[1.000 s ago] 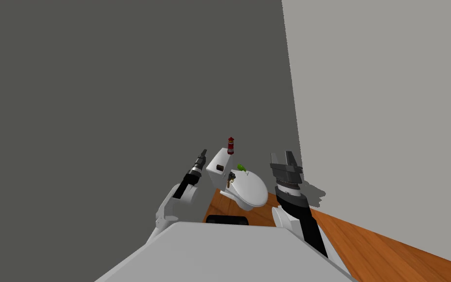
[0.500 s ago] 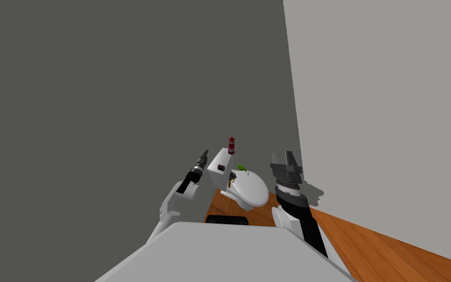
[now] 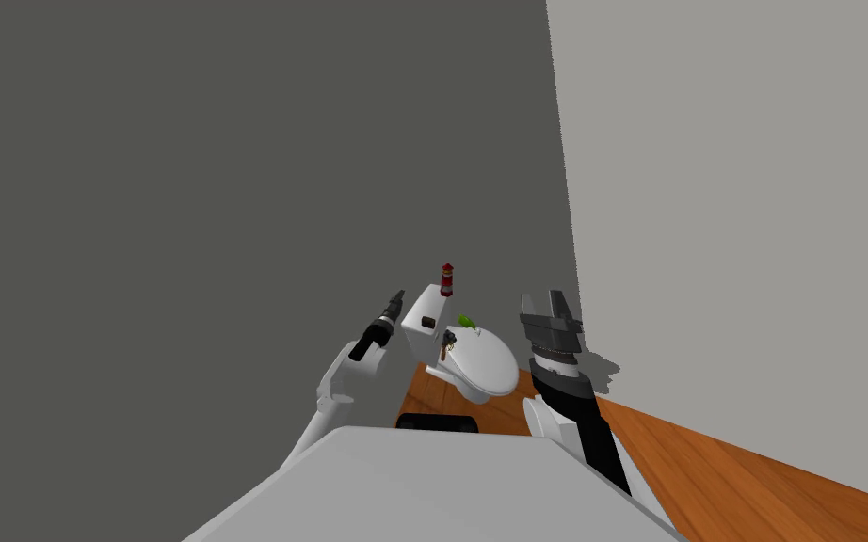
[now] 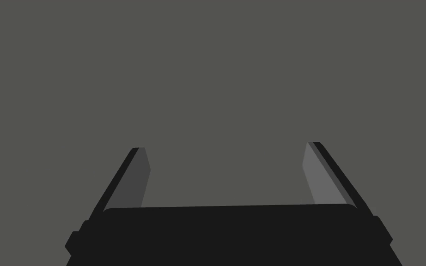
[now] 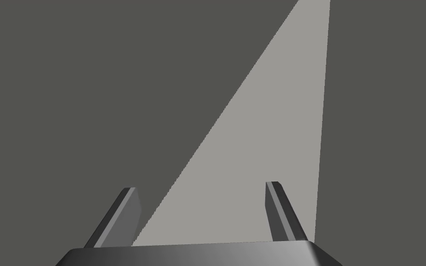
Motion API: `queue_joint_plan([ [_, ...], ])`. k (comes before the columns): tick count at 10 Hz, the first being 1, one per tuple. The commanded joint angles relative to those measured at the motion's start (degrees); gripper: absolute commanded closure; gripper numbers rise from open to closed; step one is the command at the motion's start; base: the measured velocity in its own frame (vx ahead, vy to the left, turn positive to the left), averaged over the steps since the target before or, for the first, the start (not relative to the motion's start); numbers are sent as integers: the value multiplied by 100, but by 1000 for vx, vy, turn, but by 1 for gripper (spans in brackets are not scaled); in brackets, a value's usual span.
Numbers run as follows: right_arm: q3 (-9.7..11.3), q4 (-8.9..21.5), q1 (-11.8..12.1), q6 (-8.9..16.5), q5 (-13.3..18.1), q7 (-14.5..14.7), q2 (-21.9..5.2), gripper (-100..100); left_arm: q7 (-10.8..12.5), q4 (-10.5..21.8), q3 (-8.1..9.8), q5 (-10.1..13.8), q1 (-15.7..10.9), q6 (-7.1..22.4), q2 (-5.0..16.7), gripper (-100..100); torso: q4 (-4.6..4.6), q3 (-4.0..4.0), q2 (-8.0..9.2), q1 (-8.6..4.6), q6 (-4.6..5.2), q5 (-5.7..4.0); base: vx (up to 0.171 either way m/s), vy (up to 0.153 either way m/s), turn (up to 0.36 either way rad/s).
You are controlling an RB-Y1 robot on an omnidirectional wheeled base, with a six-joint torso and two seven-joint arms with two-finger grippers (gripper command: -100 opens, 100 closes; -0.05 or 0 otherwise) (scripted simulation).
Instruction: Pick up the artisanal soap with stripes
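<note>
I saw the striped soap [image 3: 445, 279] on the toilet tank [image 3: 416, 313], a red lighthouse-shaped item nearby. My left gripper [image 3: 396, 296] and right gripper [image 3: 542, 301] flanked the tank, both spread wide and empty.

Grey walls [image 3: 234, 141] — orange wood floor [image 3: 705, 470]

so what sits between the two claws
In the head view, the white toilet: a red-and-white striped item and a dark block on its tank, between left claw and right claw.

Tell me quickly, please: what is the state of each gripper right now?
Left gripper: open, holding nothing.
Right gripper: open, holding nothing.
</note>
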Motion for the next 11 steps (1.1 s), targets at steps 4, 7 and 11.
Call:
queue_joint_plan([
  [4, 0, 0, 0, 0, 0, 0, 0, 0, 68, 257, -27, -8, -407, 701, 24, -100, 0, -1, -1, -3, 0, -1, -1, 29, -20],
  [7, 0, 0, 0, 0, 0, 0, 0, 0, 102, 389, -37, -7, -610, 1139, 22, -100, 0, -1, -1, -3, 0, -1, 2, 24, -16],
  [11, 0, 0, 0, 0, 0, 0, 0, 0, 139, 525, -43, 1, -813, 1785, 18, -100, -1, -2, -3, 0, 0, 0, 3, 25, -20],
])
